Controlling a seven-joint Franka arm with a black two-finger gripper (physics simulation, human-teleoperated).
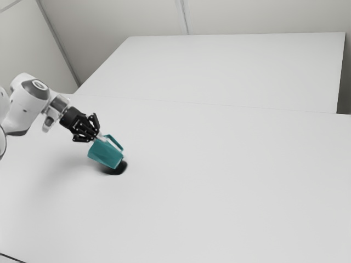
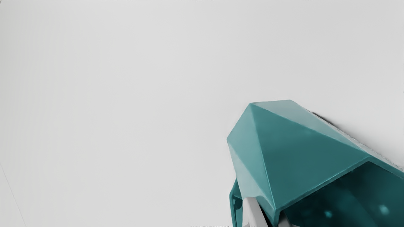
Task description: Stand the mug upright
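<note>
In the exterior view my gripper (image 1: 100,136) reaches down to a teal faceted mug (image 1: 106,154), which is tilted, with its handle on the side toward the exterior view's right. A dark shadow lies under its low end; whether it touches the table is unclear. The wrist view has the mug (image 2: 303,148) tipped, its dark inside partly visible. There my gripper (image 2: 274,217) is shut on the mug's wall near the rim, one finger outside beside the handle (image 2: 235,205), the other inside the opening. Part of the handle is hidden behind the outer finger.
A broad white table (image 1: 219,181) extends around the mug. Behind it is another pale flat surface (image 1: 230,68), with light walls beyond. A thin dark line crosses the near corner at the exterior view's lower left.
</note>
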